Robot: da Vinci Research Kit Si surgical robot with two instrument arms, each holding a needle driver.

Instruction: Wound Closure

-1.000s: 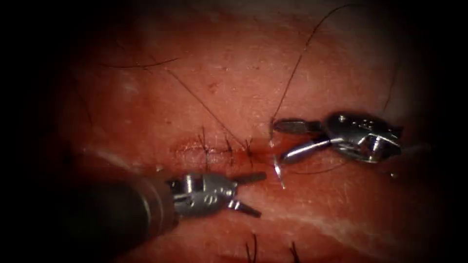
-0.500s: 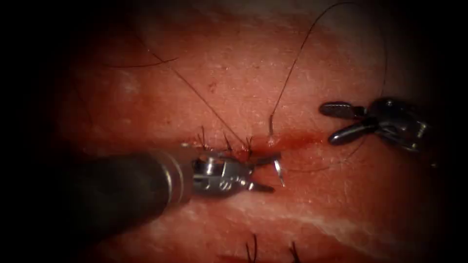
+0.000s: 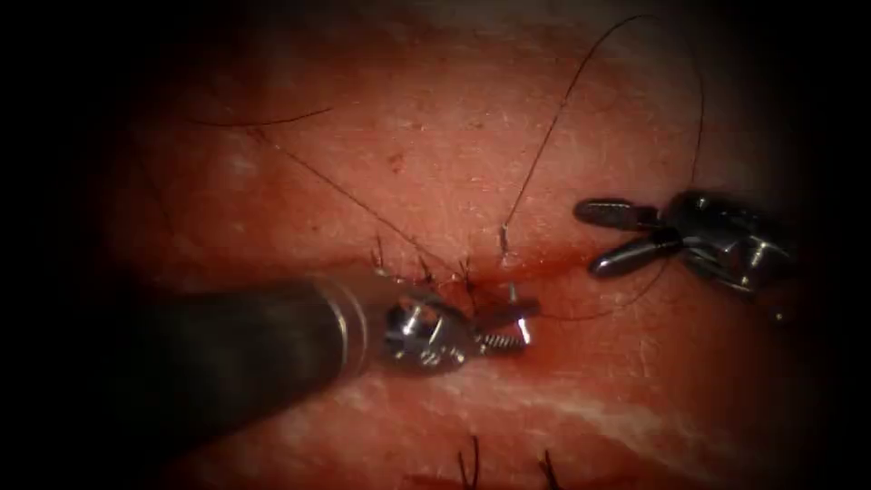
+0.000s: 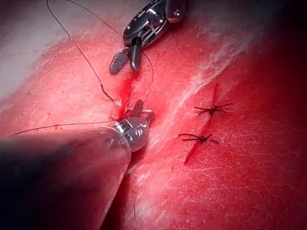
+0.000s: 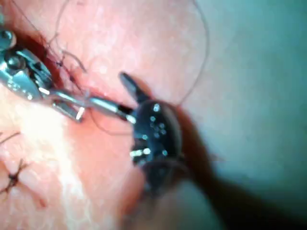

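The curved needle sits in the tissue point(image 3: 435, 136) at the right end of the stitched cut. Its tail point(image 3: 504, 240) stands out above the cut and its tip part point(image 3: 521, 323) sticks out below. My left tool point(image 3: 526, 325) point(image 4: 145, 109) has come up to that tip part, its jaws a little open on either side of it. Right of the needle my right tool point(image 3: 588, 240) point(image 5: 108, 88) is open and holds nothing. Thread point(image 3: 558, 113) rises from the needle's tail in a wide loop.
Several dark stitches point(image 3: 422, 268) close the cut left of the needle, and one strand point(image 3: 318, 172) runs up and left from them. Red fluid point(image 3: 562, 259) lies along the cut. Knotted stitches point(image 4: 208, 139) mark another cut nearby.
My left tool moved right up to the needle's tip and its jaws narrowed around it. My right tool drew away from the needle to the right, still open.
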